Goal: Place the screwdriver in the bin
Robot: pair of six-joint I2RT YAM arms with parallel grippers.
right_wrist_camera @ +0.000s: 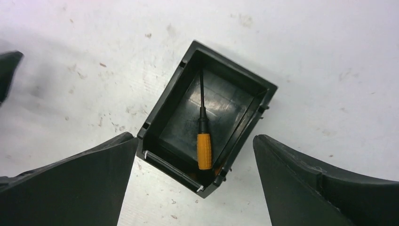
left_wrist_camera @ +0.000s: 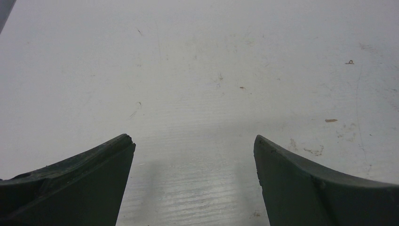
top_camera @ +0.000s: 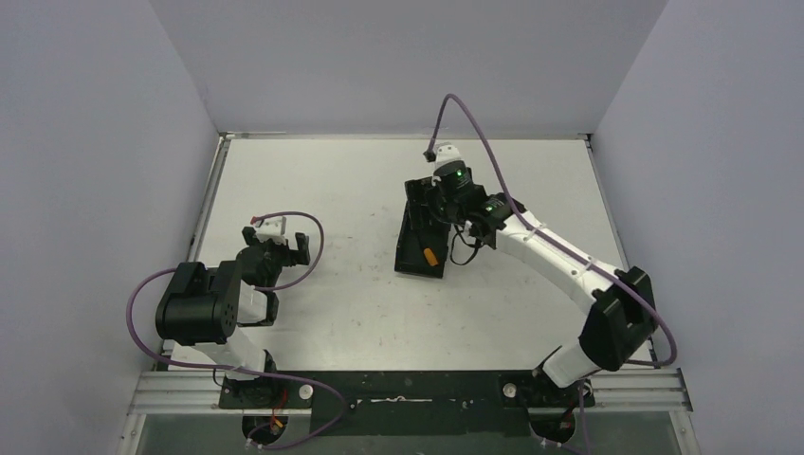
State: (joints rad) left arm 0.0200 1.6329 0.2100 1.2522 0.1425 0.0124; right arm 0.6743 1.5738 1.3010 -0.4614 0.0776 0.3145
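Note:
The black bin (right_wrist_camera: pixel 162 101) stands on the white table, open top up. The screwdriver (right_wrist_camera: pixel 204 149) lies inside it, orange handle toward the near corner, thin dark shaft pointing to the far wall. In the top view the bin (top_camera: pixel 413 248) shows at table centre with the orange handle (top_camera: pixel 429 256) near its front end. My right gripper (right_wrist_camera: pixel 194 141) hangs open above the bin, holding nothing; it also shows in the top view (top_camera: pixel 438 201). My left gripper (left_wrist_camera: pixel 194 141) is open and empty over bare table, at the left in the top view (top_camera: pixel 275 248).
Grey walls close the table (top_camera: pixel 313 313) on the left, back and right. A purple cable (top_camera: pixel 474 118) loops above the right arm. The arm bases sit on a black rail (top_camera: pixel 408 389) at the near edge.

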